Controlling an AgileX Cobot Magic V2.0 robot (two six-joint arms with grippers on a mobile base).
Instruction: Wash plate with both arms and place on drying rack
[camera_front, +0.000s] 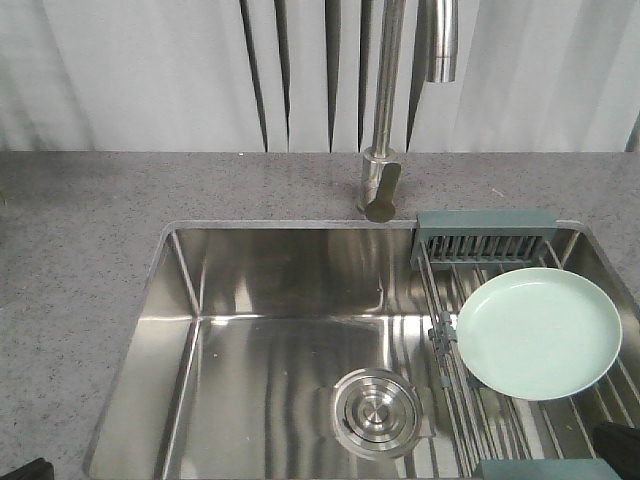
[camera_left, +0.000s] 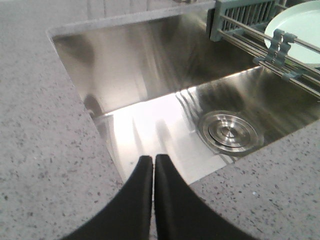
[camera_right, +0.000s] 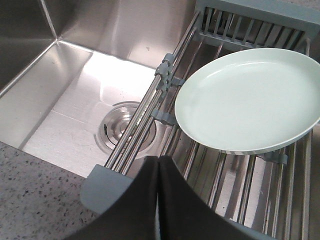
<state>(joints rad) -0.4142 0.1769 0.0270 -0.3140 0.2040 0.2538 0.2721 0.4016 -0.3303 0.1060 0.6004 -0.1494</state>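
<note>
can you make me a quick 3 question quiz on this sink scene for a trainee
1. True or false: the plate lies in the sink basin over the drain.
2. Multiple choice: the left gripper is A) shut on the plate, B) shut and holding nothing, C) wide open.
3. Fill in: the slotted caddy sits at the end of the drying rack nearest the ____.

Key
1. False: it rests on the rack's rods, to the right of the drain.
2. B: its fingers meet over the counter edge. The right gripper looks shut and empty too.
3. Faucet.
</note>
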